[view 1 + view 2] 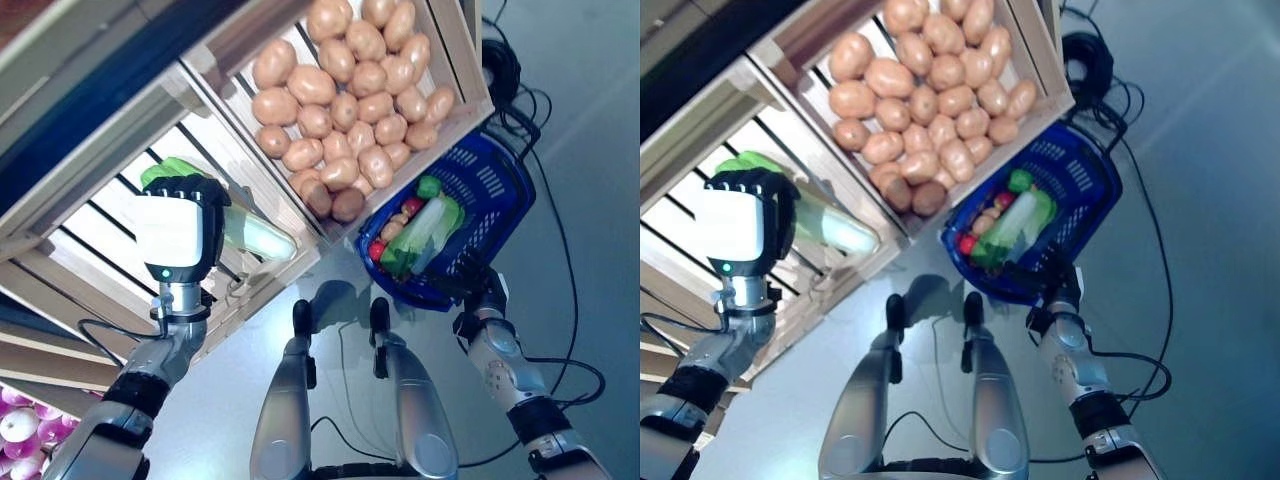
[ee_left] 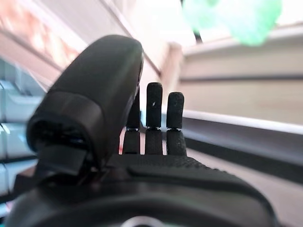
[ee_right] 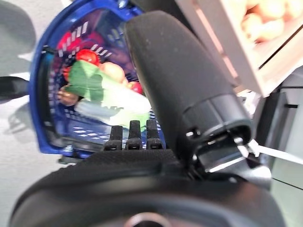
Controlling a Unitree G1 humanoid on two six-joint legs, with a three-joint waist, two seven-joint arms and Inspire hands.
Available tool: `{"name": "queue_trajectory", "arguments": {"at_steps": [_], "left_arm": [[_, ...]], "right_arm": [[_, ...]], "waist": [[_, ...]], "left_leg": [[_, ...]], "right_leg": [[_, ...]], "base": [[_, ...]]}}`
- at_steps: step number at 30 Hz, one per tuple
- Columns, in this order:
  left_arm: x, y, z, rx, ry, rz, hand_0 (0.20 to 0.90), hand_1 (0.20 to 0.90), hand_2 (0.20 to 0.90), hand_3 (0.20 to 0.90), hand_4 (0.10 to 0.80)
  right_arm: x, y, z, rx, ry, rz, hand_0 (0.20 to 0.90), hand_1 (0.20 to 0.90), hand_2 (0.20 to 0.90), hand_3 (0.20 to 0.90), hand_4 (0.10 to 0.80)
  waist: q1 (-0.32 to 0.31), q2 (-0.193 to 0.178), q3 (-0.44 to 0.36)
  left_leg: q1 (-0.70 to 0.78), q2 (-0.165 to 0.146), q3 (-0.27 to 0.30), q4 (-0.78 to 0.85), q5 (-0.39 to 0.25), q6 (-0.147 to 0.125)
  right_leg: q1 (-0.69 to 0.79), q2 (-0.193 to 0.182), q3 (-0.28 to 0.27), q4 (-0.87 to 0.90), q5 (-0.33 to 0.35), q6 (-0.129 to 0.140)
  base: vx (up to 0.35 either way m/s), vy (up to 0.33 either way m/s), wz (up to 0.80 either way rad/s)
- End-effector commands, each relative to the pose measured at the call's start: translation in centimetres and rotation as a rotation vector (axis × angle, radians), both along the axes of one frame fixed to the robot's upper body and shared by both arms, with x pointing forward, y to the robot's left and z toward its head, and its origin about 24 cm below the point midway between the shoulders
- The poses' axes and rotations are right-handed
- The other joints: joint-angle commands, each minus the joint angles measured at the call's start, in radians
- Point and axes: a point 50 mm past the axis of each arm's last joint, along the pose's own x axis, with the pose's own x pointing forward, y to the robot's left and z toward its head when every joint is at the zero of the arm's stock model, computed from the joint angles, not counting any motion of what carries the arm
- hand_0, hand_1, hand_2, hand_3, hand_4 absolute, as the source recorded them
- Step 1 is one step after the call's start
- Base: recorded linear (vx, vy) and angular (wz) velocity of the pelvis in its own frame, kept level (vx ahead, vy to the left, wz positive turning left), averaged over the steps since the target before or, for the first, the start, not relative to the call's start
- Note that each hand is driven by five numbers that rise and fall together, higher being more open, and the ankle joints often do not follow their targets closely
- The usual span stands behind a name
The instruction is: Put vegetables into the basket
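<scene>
Left eye view: nearest the robot, the right hand (image 1: 478, 290) is seen at the near rim of the blue basket (image 1: 505, 185), its fingers open. The basket stands low beside the front corner of the potato crate (image 1: 455, 110). Inside the basket a pale green-and-white leafy vegetable (image 1: 430, 230) lies lengthwise, with a red vegetable (image 1: 378, 250) near the closer end and another red one (image 1: 412, 206), a small green one (image 1: 429, 186) and a brownish one (image 1: 392, 230) beside it. To the left, the left hand (image 1: 180, 225) is raised over the slatted wooden crate (image 1: 90, 235), its fingers over a second long leafy vegetable (image 1: 262, 238), whose pale stalk end projects toward the crate's front board while green leaves (image 1: 165, 170) show past the knuckles. This vegetable lies in the slatted crate, well apart from the basket. In the left wrist view the fingertips (image 2: 154, 99) are seen bent forward, with a blurred green shape (image 2: 236, 19) beyond them. Farther back, the potato crate is filled with tan potatoes (image 1: 345, 80), two darker ones (image 1: 335, 200) lying at its near corner.
</scene>
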Motion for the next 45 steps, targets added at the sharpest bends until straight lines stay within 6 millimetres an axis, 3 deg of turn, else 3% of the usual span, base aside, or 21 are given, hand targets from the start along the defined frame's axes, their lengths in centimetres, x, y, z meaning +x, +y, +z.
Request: {"name": "queue_trajectory", "arguments": {"at_steps": [1, 10, 19, 20, 21, 29, 37, 45], "left_arm": [[-2.2, -1.1, 0.5, -0.18, -0.196, -0.087, 0.3, 0.3, 0.3, 0.3, 0.4], [-4.3, -1.0, 0.0, -0.346, -0.101, -0.144, 0.3, 0.3, 0.3, 0.3, 0.4], [-4.5, -1.0, -0.9, -0.277, 0.109, -0.169, 0.3, 0.3, 0.3, 0.3, 0.4], [-4.3, -1.0, -1.0, -0.259, 0.144, -0.168, 0.418, 0.418, 0.418, 0.418, 0.478], [-4.1, -1.0, -1.2, -0.24, 0.193, -0.166, 0.9, 0.9, 0.9, 0.9, 0.8], [-2.8, -0.1, -0.8, -0.128, 0.247, -0.098, 0.9, 0.9, 0.9, 0.9, 0.8], [-0.4, 1.2, 1.1, 0.024, 0.276, 0.029, 0.9, 0.9, 0.9, 0.9, 0.8], [0.4, 1.8, 0.8, 0.059, 0.325, 0.107, 0.9, 0.9, 0.9, 0.9, 0.8]], "right_arm": [[-1.7, -2.0, 1.8, -0.085, -0.132, -0.068, 0.9, 0.9, 0.9, 0.9, 0.8], [-4.1, -2.6, 0.1, -0.106, -0.08, -0.086, 0.9, 0.9, 0.9, 0.9, 0.8], [-5.8, -3.5, -1.3, -0.107, -0.017, -0.085, 0.9, 0.9, 0.9, 0.9, 0.8], [-5.7, -3.5, -1.3, -0.11, -0.016, -0.083, 0.9, 0.9, 0.9, 0.9, 0.8], [-5.6, -3.6, -1.2, -0.113, -0.016, -0.082, 0.9, 0.9, 0.9, 0.9, 0.8], [-3.9, -4.4, 0.6, -0.148, -0.066, -0.061, 0.9, 0.9, 0.9, 0.9, 0.8], [-1.4, -4.8, 4.4, -0.211, -0.206, -0.038, 0.9, 0.9, 0.9, 0.9, 0.8], [-0.9, -4.9, 5.8, -0.233, -0.265, -0.052, 0.9, 0.9, 0.9, 0.9, 0.8]], "waist": [[0.016, 0.047, -0.154], [0.033, 0.05, -0.225], [0.029, 0.047, -0.252], [0.028, 0.048, -0.249], [0.027, 0.049, -0.245], [0.009, 0.059, -0.154], [-0.014, 0.071, -0.002], [-0.022, 0.072, -0.002]], "left_leg": [[-0.025, -0.038, -0.051, -0.085, 0.073, -0.01], [0.108, -0.027, -0.058, -0.15, 0.074, -0.013], [0.171, -0.017, -0.044, -0.171, 0.059, -0.011], [0.17, -0.017, -0.043, -0.169, 0.057, -0.01], [0.167, -0.018, -0.041, -0.165, 0.054, -0.009], [0.092, -0.026, -0.026, -0.084, 0.042, 0.0], [-0.11, -0.026, -0.008, 0.014, 0.072, 0.005], [-0.3, -0.033, 0.0, 0.095, 0.076, 0.007]], "right_leg": [[0.112, -0.018, -0.074, -0.117, 0.062, -0.016], [0.268, -0.028, -0.122, -0.196, 0.058, -0.017], [0.332, -0.032, -0.132, -0.229, 0.062, -0.008], [0.329, -0.033, -0.13, -0.228, 0.062, -0.008], [0.325, -0.033, -0.128, -0.226, 0.061, -0.008], [0.247, -0.033, -0.102, -0.174, 0.064, -0.016], [0.043, -0.001, -0.059, -0.064, 0.065, -0.032], [-0.143, 0.004, -0.041, -0.001, 0.063, -0.038]], "base": [[0.197, -0.03, 0.06], [0.123, -0.003, 0.13], [0.077, -0.002, 0.05], [-0.011, 0.022, -0.03], [-0.034, 0.028, -0.04], [-0.097, 0.034, -0.05], [-0.214, 0.014, -0.06], [-0.126, 0.017, -0.06]]}}
